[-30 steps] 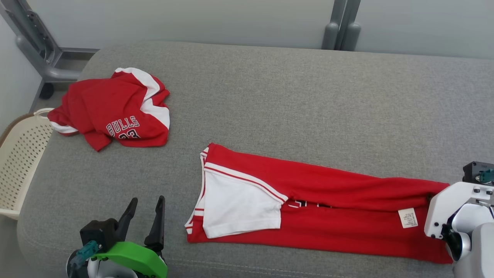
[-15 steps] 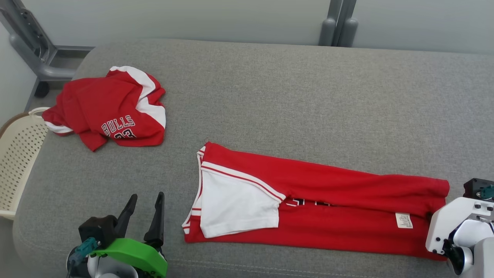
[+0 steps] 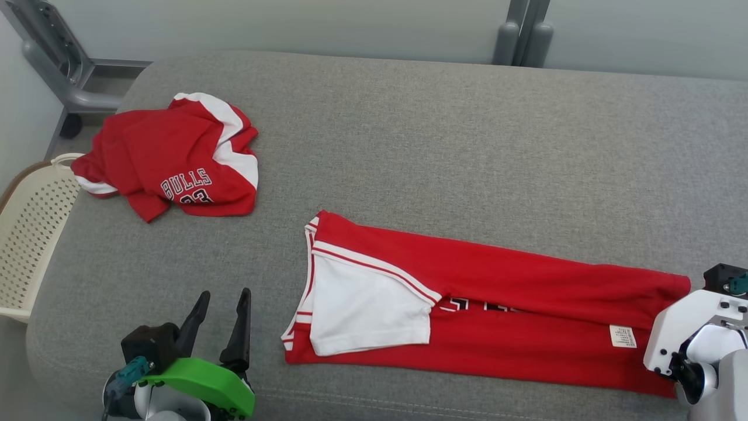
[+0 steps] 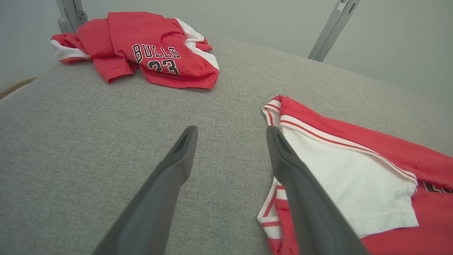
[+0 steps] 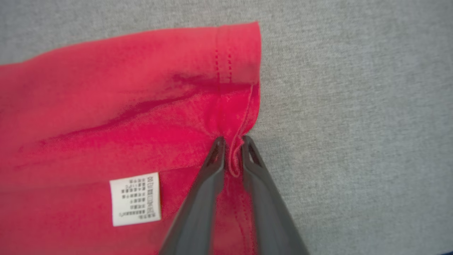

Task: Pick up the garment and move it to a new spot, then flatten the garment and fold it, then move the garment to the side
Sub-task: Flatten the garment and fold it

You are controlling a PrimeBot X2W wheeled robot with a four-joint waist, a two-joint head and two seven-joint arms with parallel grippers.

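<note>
The garment point(image 3: 526, 292) is a red jersey with a white panel, lying in a long folded strip across the grey cushion point(image 3: 444, 146). In the right wrist view my right gripper point(image 5: 233, 141) is shut on a pinched fold of the garment's point(image 5: 124, 117) hemmed right end, beside its white care label point(image 5: 135, 198). In the head view the white right wrist point(image 3: 678, 327) covers that corner. My left gripper point(image 3: 222, 318) stands open on the cushion, just left of the garment's striped end point(image 4: 354, 170), and the left gripper point(image 4: 231, 132) holds nothing.
A second red jersey marked BULLS 23 point(image 3: 175, 158) lies crumpled at the far left of the cushion, also in the left wrist view point(image 4: 155, 46). A cream perforated basket point(image 3: 29, 234) stands off the left edge. Grey metal posts point(image 3: 520, 35) rise behind.
My right gripper has shut onto the garment's right hem. The head camera has shifted a little. The left gripper stays open in place.
</note>
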